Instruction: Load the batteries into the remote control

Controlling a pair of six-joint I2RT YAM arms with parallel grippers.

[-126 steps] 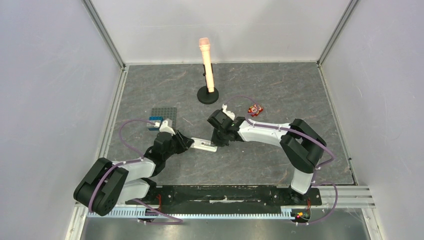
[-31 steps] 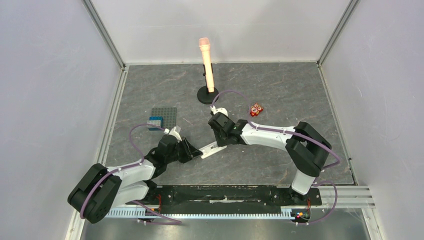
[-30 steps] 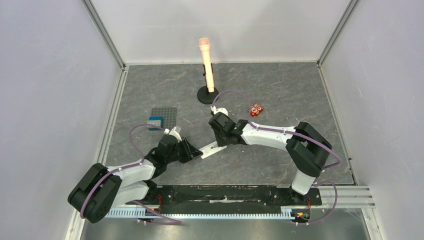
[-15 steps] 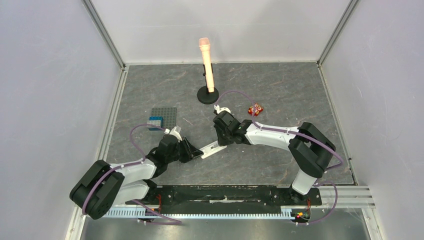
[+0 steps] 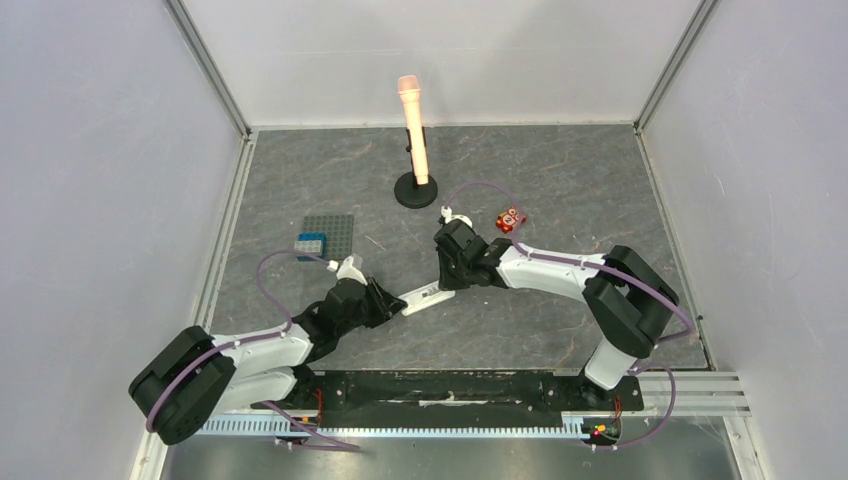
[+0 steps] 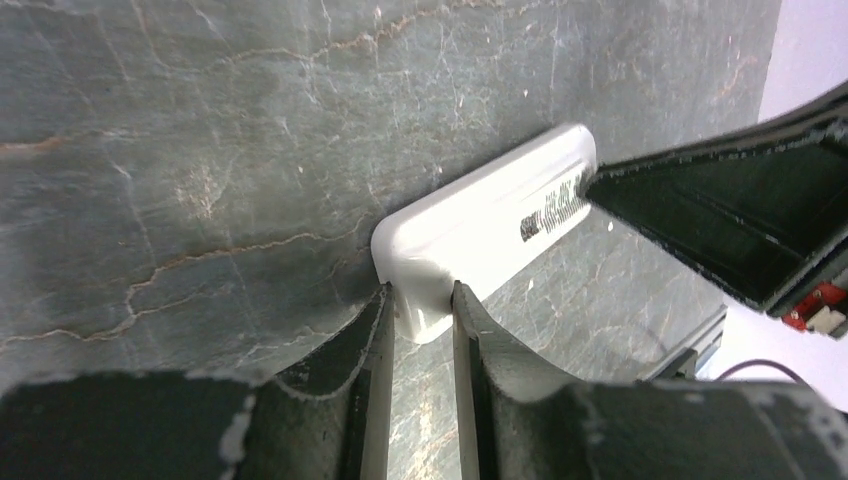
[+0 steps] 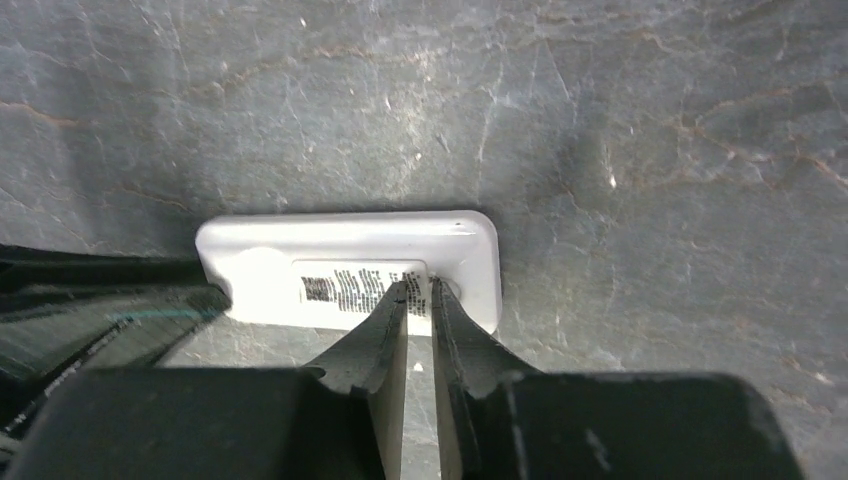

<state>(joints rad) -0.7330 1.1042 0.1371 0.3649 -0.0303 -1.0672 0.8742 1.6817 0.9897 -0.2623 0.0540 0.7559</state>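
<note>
remote control (image 7: 340, 245) underside hidden, label (image 7: 355, 284) print too small

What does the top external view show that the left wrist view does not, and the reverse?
Only the top external view shows the peach microphone-shaped prop, the grey studded plate and the red block. Only the left wrist view shows up close the printed label on the remote control and the left gripper clamped on its end. Both show the remote control on the dark table, with the right gripper at it.

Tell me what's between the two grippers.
Only the remote control, spanning the gap: the left gripper clamps one end, the right gripper touches its labelled face. Top and both wrist views show it.
</note>
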